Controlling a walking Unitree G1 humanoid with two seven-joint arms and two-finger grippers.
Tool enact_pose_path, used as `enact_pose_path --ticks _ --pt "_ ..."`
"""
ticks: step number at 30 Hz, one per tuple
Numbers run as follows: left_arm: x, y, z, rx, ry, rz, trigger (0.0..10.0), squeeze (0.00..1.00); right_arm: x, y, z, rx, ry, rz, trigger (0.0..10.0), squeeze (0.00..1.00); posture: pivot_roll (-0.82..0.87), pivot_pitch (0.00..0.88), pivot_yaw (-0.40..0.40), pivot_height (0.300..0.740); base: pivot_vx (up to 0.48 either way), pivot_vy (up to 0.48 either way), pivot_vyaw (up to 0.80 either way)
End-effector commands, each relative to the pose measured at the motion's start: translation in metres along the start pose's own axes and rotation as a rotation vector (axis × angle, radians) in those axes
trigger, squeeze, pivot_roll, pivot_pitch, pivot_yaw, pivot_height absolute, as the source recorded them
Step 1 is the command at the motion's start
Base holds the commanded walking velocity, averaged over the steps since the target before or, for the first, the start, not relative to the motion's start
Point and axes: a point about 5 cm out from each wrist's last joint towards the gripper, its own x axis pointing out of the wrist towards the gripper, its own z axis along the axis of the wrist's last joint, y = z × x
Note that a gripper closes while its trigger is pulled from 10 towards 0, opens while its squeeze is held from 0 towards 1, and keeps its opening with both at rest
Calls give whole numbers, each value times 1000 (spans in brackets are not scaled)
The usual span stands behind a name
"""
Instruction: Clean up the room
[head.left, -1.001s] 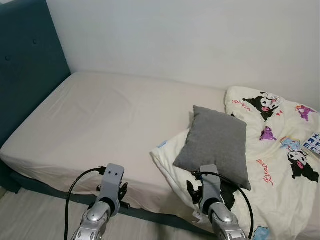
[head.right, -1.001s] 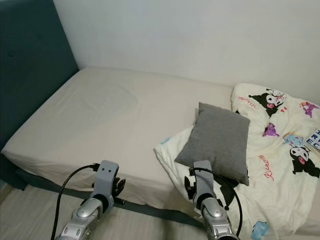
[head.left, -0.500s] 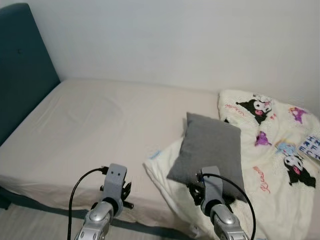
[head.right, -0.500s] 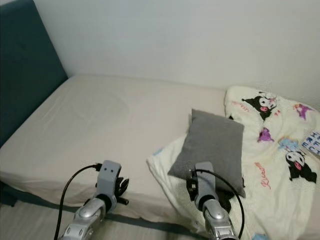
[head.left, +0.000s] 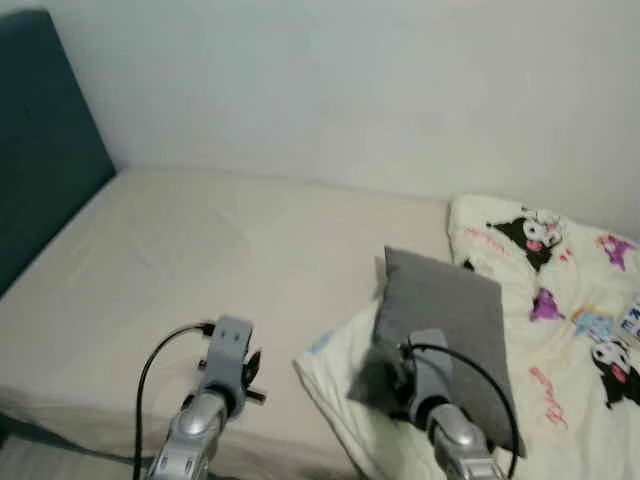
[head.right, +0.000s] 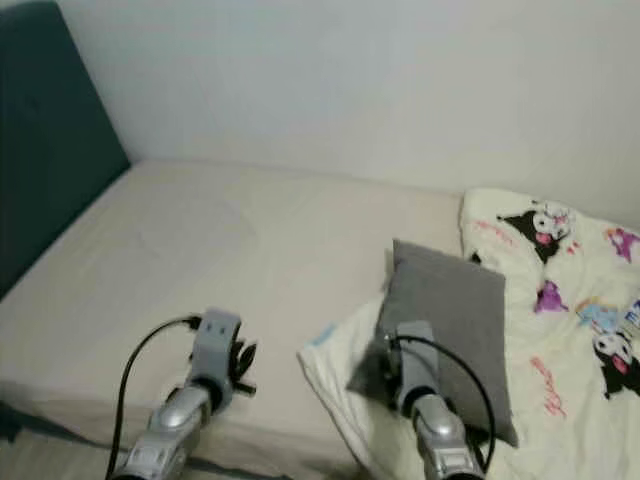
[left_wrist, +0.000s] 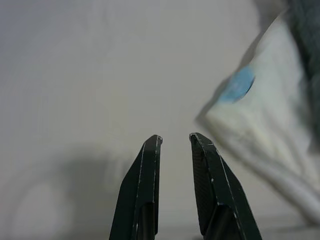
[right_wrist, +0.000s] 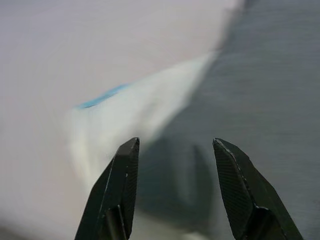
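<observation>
Clearly the robot stood at the side of the bed (head.left: 200, 260), both arms held out low over its near edge. A grey pillow (head.left: 450, 330) lay on top of a cream cartoon-print blanket (head.left: 560, 330) that was bunched toward the end of the bed away from the dark blue headboard (head.left: 45, 170); the rest of the mattress, between pillow and headboard, was bare sheet.

The right gripper (right_wrist: 172, 145) hung just in front of the pillow's near corner with its fingers spread wide and nothing between them, the pillow's grey cloth and the pale blanket edge both ahead of it. The left gripper (left_wrist: 175, 137) hovered over bare sheet beside the blanket's turned-up corner, on the headboard side of the pillow, its fingers narrow, only a slim gap between them, holding nothing.

My worry was the right fingers closing on both layers at once: the pillow sat directly on the blanket, so a low pinch could catch the blanket edge and drag it along. A grip on the corner alone might also slip, since the pillow looked soft and floppy.

Red script ran across the blanket near the cartoon figures, too blurred to read, and a small blue patch marked its corner.
</observation>
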Motion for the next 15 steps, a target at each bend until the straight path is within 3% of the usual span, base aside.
enact_pose_path --ticks 1,15 --pt "-3 0 -8 2 34 -1 10000 0 -3 -2 -6 2 24 -6 10000 0 24 117 -43 740 0 0 0" --pt "-3 -2 -9 20 42 -31 10000 0 -3 -1 -9 14 36 -7 10000 0 30 127 -39 740 0 0 0"
